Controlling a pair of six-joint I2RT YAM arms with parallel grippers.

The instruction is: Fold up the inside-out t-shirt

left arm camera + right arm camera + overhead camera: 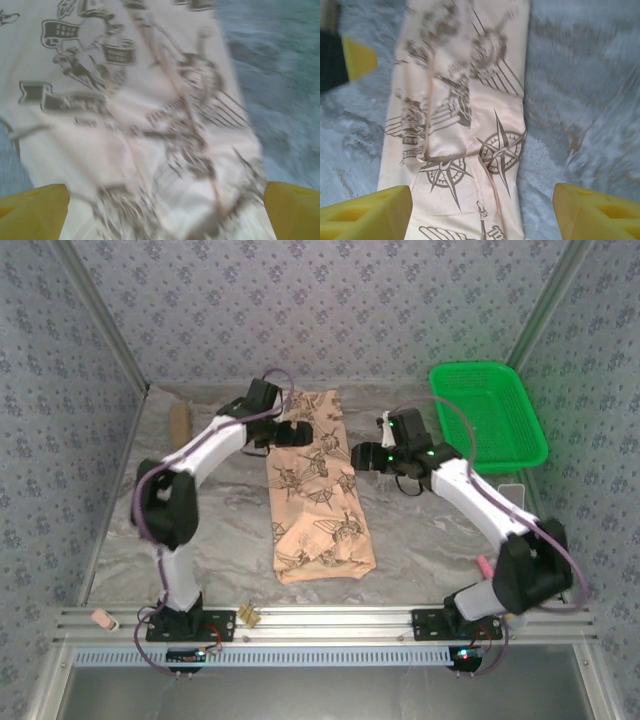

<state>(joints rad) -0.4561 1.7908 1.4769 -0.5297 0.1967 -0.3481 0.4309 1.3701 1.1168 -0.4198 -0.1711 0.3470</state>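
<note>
The inside-out t-shirt [318, 490] lies flat on the table [220, 530], folded into a long, narrow strip of tan-beige cloth printed with dark brown compasses and map figures. Its far end spreads beneath the left gripper [288, 432], between that gripper's wide-apart fingers. Its right edge lies just beside the right gripper [362, 455], which stands open above it. A soft crease runs lengthwise down the strip. Under the left gripper the cloth looks paler, though blur may account for that.
</note>
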